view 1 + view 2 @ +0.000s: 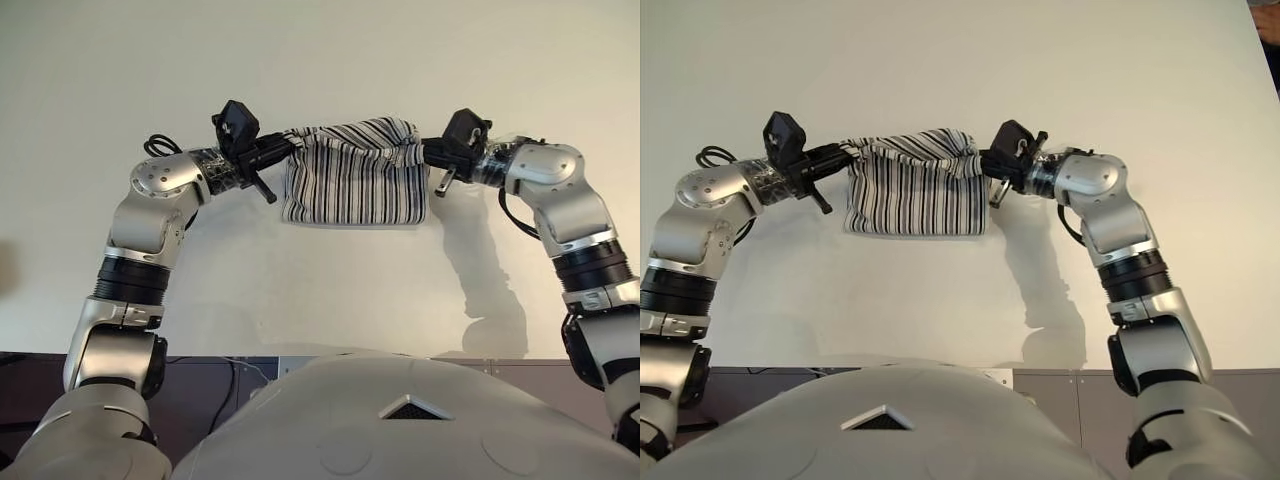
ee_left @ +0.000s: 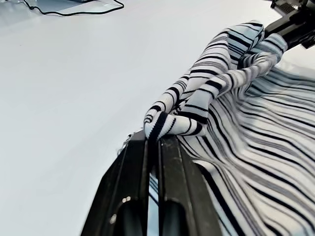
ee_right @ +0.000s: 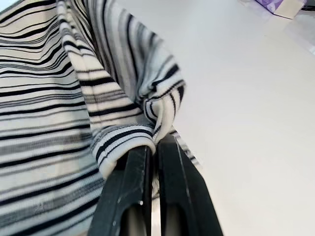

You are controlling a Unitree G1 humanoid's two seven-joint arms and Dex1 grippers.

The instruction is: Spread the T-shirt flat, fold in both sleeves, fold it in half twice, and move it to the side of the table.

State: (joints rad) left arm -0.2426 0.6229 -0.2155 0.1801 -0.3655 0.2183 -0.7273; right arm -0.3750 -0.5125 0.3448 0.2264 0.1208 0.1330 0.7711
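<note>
You have the striped T-shirt [image 1: 355, 180], folded small, over the middle of the white desk [image 1: 320, 60]. Your left end effector [image 1: 284, 150] is clenched on one top corner and your right end effector [image 1: 428, 152] on the other, with the top edge slung between them.

The two head eyes look forward and down over both arms onto the bench [image 1: 320, 60], sharing the T-shirt [image 1: 352, 172] mid-scene. Each wrist camera sits very near, sighting along the left fingers [image 2: 125, 191] and right fingers [image 3: 125, 196], seemingly low over the bench.
</note>
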